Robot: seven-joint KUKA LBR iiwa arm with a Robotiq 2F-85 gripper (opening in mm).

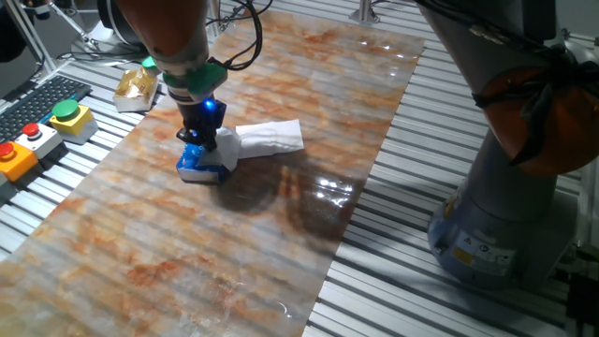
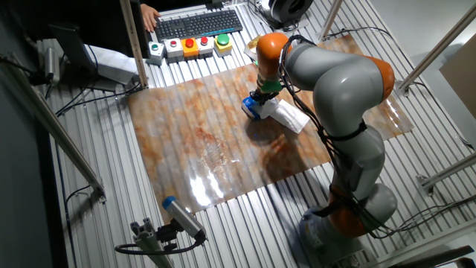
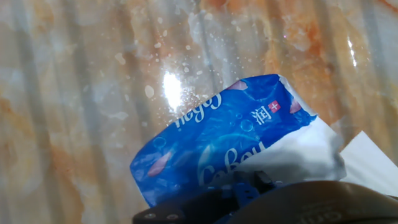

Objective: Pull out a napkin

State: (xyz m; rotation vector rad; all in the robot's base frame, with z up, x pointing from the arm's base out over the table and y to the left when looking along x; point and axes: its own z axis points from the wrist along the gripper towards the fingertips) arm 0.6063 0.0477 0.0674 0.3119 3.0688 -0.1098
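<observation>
Right under our hand, the blue tissue packet (image 3: 217, 146) fills the lower part of the hand view, lying flat on the marbled tabletop (image 3: 74, 93) with its torn white end toward the right. Our fingers (image 1: 208, 140) are down at that end of the packet, nearly closed, but the dark edge of the hand hides their tips, so we cannot tell whether they are pinching paper. Just past the packet lies the napkin (image 1: 270, 138), a folded white sheet flat on the tabletop; its near edge meets the packet's open end, and we judge it is already mostly drawn out. We sit low here because the sheet is thin and must be caught right at the mouth. Farther off, a crumpled gold wrapper (image 1: 137, 86) rests near the tabletop's far corner, and beside it a row of coloured button boxes, well apart from our work.
</observation>
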